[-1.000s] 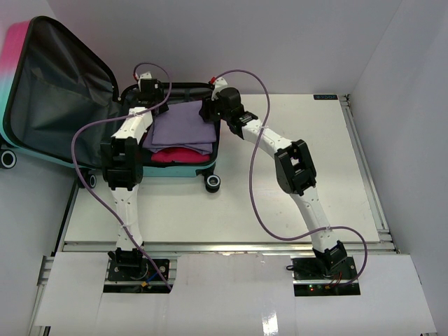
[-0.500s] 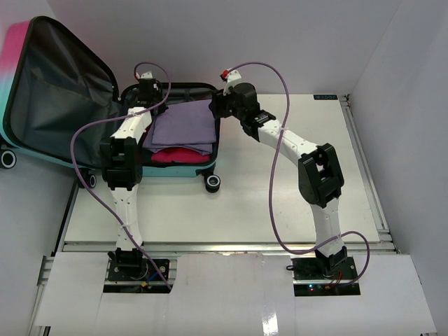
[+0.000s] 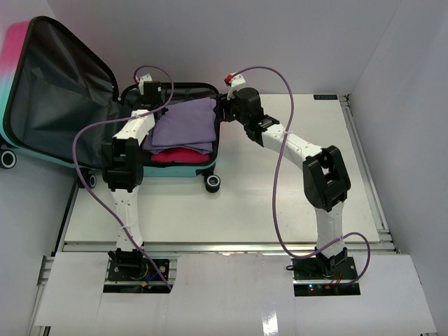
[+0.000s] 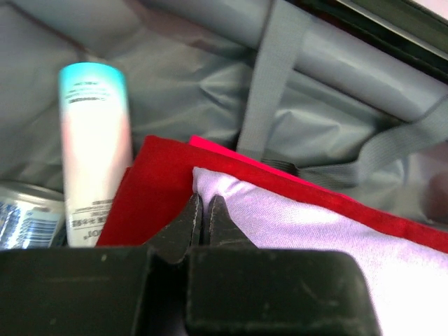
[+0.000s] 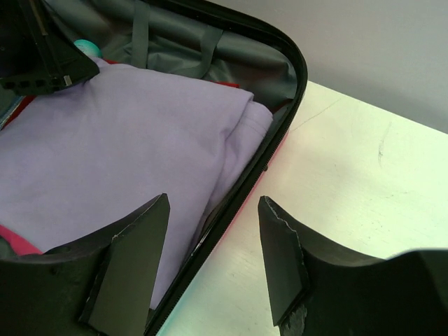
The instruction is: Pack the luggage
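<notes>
The luggage lies open at the back left, its lid point(image 3: 56, 91) raised and its dark grey lining showing. Its base point(image 3: 180, 170) holds a folded lavender garment point(image 3: 183, 122) on top of a red one point(image 3: 178, 155). My left gripper point(image 3: 148, 94) is at the base's back left corner, shut point(image 4: 203, 210) on the corner of the lavender garment point(image 4: 315, 224), which peaks up toward it point(image 5: 91, 73). My right gripper point(image 5: 213, 203) is open and empty, hovering over the suitcase's right rim point(image 5: 280, 126), near the rim's back end point(image 3: 225, 110).
A tube with a teal cap point(image 4: 94, 147) and a blue-and-white can point(image 4: 24, 213) lie in the base beside the red garment point(image 4: 154, 189). A grey strap point(image 4: 269, 77) crosses the lining. A black wheel point(image 3: 213, 183) sticks out at the front right. White tabletop point(image 3: 294, 196) lies to the right.
My left gripper has shut at the lavender garment's corner. My right gripper has drawn back from over the clothes to the suitcase's right rim, its elbow swinging right.
</notes>
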